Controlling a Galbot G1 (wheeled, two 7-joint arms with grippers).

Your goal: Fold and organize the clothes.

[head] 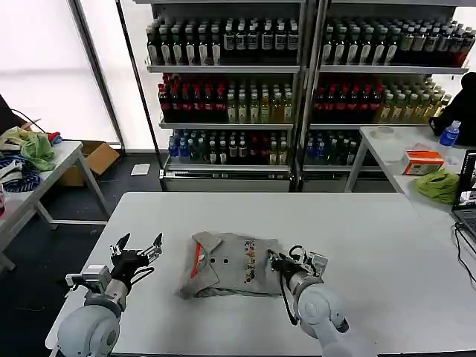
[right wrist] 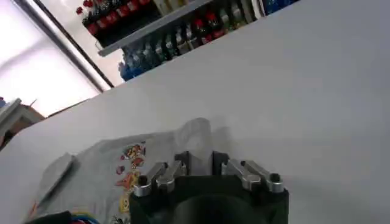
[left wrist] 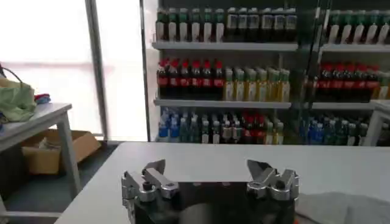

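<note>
The grey shirt (head: 234, 274) lies half-folded on the tabletop (head: 372, 238), between the two claws. The right claw (head: 279, 262) sits narrow at the shirt's near edge, though whether it pinches cloth I cannot tell; the left claw (head: 138, 248) hovers wide, apart from the shirt. The fold looks midway; next, the right claw likely opens again.

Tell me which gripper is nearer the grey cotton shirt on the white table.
Right. The right gripper sits at the light grey cotton shirt's right edge, fingers touching or nearly touching the fabric. The left gripper hangs open, apart from its left side.
</note>
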